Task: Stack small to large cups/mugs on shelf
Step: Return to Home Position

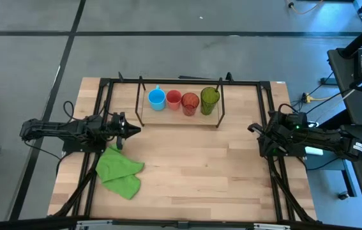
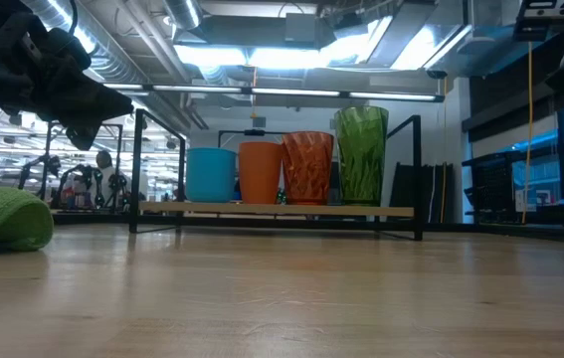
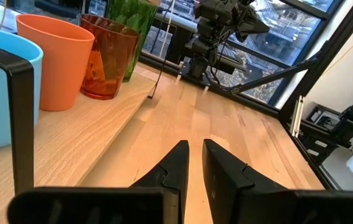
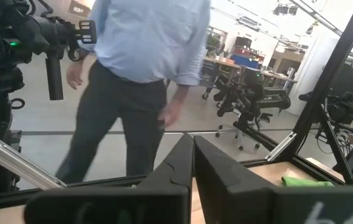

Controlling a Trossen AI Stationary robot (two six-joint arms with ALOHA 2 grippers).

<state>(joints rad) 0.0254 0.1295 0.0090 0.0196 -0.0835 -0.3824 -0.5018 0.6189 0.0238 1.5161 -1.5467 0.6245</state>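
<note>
Four cups stand side by side on the shelf [image 2: 282,210], smallest to tallest: light-blue mug [image 1: 157,99], small red cup [image 1: 173,98], red-orange tumbler [image 1: 190,103], green tumbler [image 1: 209,100]. The left claw [image 1: 136,130], slightly open and empty, hangs near the shelf's mug end; the right claw [image 1: 252,128], closed and likewise empty, waits at the bench [image 1: 200,172] edge. The cups appear light, stiff and smooth, probably slippery; pinching the wall at the rim seems soundest.

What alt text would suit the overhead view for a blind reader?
Four cups stand in a row on a black-framed shelf on a wooden table: light-blue mug, red cup, red-orange tumbler, green tumbler. The left gripper and right gripper wait empty at the sides; a green cloth lies by the left one.
</note>
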